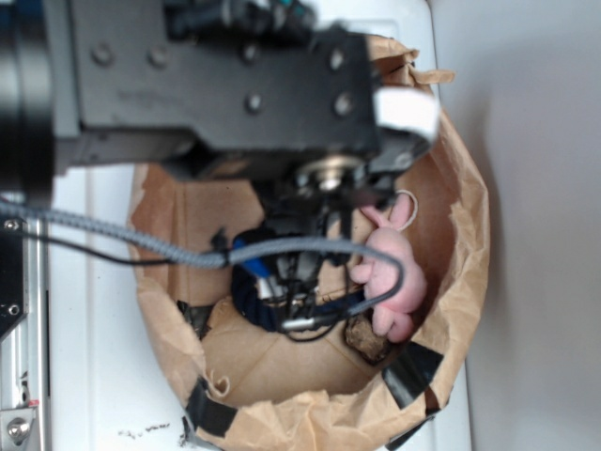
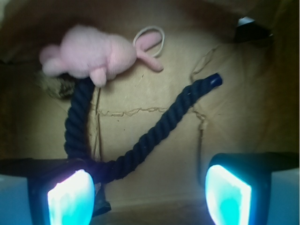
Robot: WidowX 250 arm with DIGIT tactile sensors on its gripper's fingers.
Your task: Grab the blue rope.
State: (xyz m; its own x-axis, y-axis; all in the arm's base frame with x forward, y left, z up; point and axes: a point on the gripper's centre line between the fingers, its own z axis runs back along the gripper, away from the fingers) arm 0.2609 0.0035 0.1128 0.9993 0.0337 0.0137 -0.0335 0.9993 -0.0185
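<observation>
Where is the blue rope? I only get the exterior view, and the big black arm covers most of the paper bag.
Observer: The wrist view shows the blue rope nearly whole. It lies on the brown paper floor bent into a V.
Operator: Is it touching the pink bunny?
Observer: One arm of the V runs up to the pink bunny, which hides that end. The other end, with a brighter blue cap, lies free.
Operator: Have the jaws got it?
Observer: Not yet. The jaws stand open. The rope's bend lies by the glowing pad on the image's left, and there is bare paper in the gap between the pads.
</observation>
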